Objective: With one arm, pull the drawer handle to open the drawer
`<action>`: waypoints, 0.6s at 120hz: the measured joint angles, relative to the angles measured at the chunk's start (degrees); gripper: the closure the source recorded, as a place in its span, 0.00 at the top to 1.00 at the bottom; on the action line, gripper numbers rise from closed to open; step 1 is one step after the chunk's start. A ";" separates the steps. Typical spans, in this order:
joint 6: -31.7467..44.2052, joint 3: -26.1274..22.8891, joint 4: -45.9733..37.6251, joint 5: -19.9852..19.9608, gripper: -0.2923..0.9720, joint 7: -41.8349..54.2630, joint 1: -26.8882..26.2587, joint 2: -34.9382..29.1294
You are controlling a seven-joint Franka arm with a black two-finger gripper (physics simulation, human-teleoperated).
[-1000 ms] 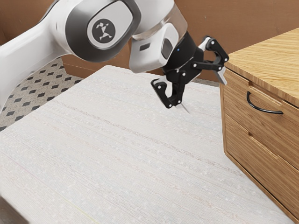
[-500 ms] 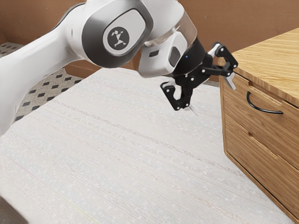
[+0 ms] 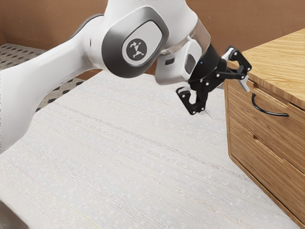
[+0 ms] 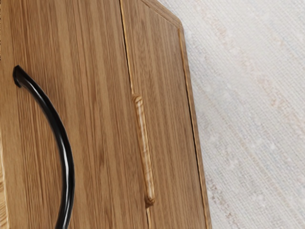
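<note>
The pale tabletop carries a wooden cabinet at the exterior view's right. Its upper drawer looks shut, the front flush with the one below. On that front sits the black handle, a shallow bow whose long axis runs level along the drawer; the wrist view shows the handle close ahead. The claw hangs spread and empty at the cabinet's near corner. The handle lies toward the exterior view's right of it, near but apart. The reach probably has to go that way, with the fingers straddling the bar crosswise.
</note>
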 joint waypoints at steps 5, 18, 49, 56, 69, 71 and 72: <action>0.39 0.00 0.00 -0.03 0.77 0.02 0.00 0.22; 1.34 0.00 0.00 -0.08 0.77 0.03 -0.08 0.68; 3.20 0.00 0.00 -0.09 0.77 -0.27 -0.57 1.29; 3.56 0.00 0.00 -0.09 0.77 -0.37 -0.63 1.71; 4.04 0.00 -0.04 -0.03 0.77 -0.53 -0.63 1.96; 4.10 0.00 -0.10 0.00 0.77 -0.56 -0.71 1.88; 4.12 0.00 -0.14 0.02 0.77 -0.57 -0.76 1.83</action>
